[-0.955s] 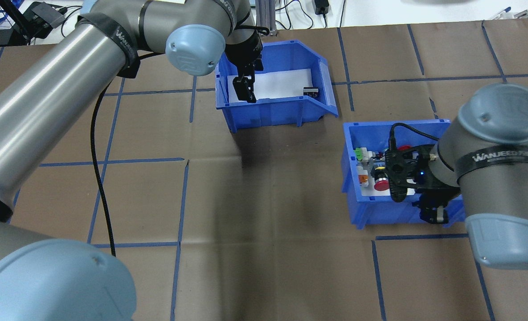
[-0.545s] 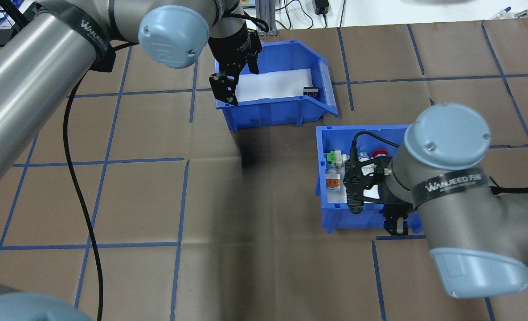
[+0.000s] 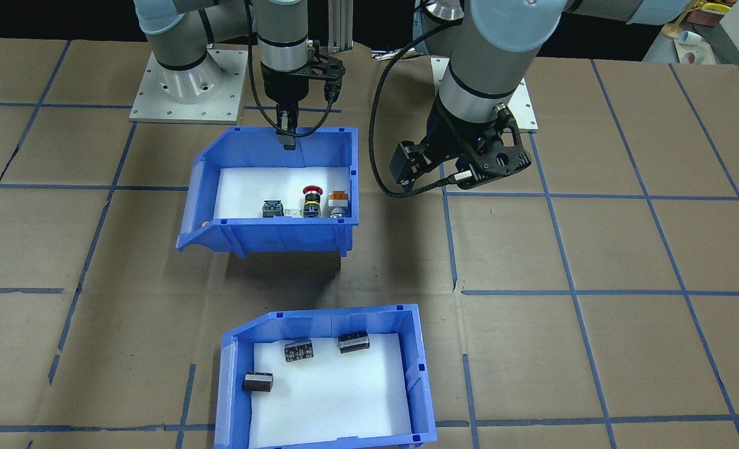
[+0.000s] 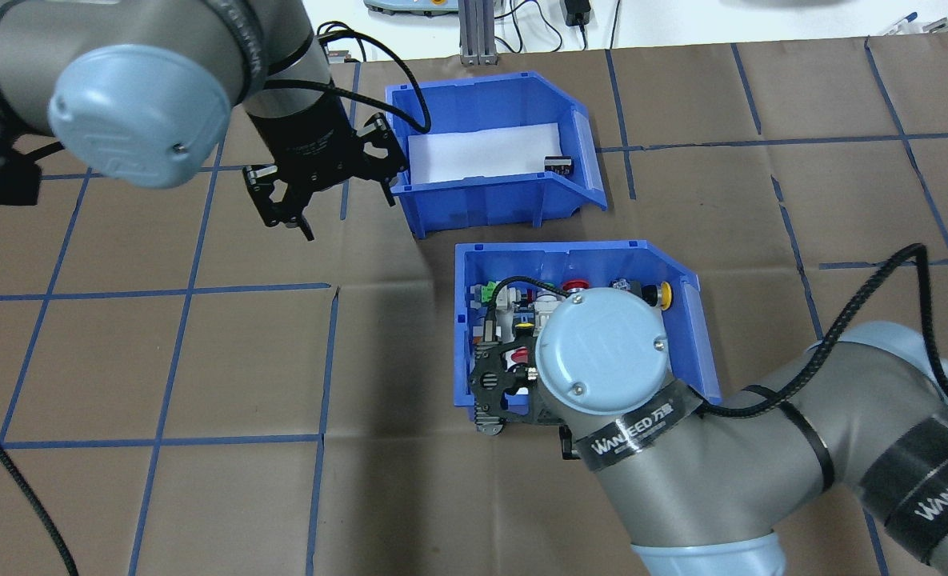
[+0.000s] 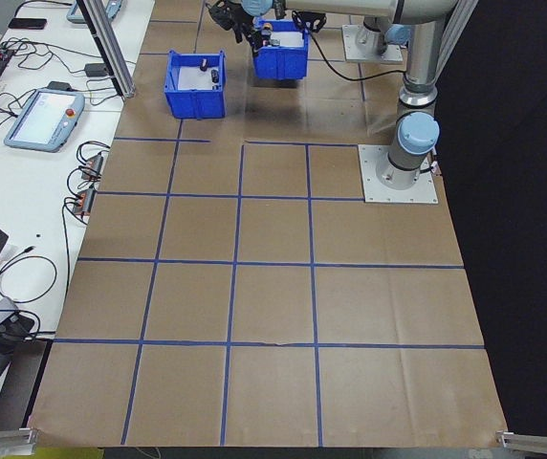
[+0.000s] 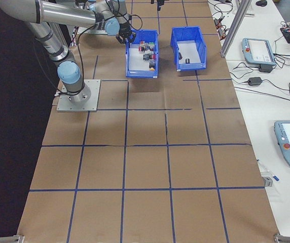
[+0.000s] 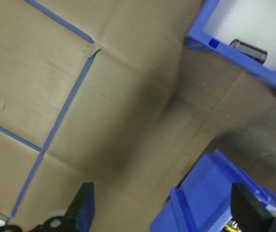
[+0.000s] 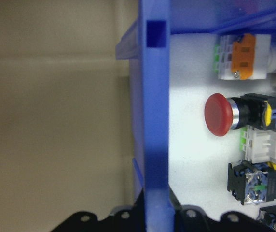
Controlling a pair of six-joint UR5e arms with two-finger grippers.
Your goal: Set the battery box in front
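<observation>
The battery box (image 4: 490, 196) is a blue bin with white foam and three dark batteries (image 3: 299, 350), standing at the table's far side from me. My left gripper (image 4: 286, 218) hovers open beside the box's left end, apart from it. In the left wrist view its fingers (image 7: 82, 208) are spread wide over bare paper and a blue bin's corner. My right gripper (image 3: 287, 138) is shut on the near wall (image 8: 155, 145) of the other blue bin (image 4: 694, 320), which is full of colourful switches. That bin sits just short of the battery box, on my side, with a shadow under it.
Brown paper with blue tape lines (image 4: 202, 288) covers the table. The arm base plates (image 3: 185, 84) sit at my edge. A side bench (image 6: 259, 50) with pendants and cables runs beyond the table's far edge.
My left gripper has come out of the battery box and moved left and toward me. My right arm has carried the switch bin leftward, to just short of the battery box. The battery box stayed put.
</observation>
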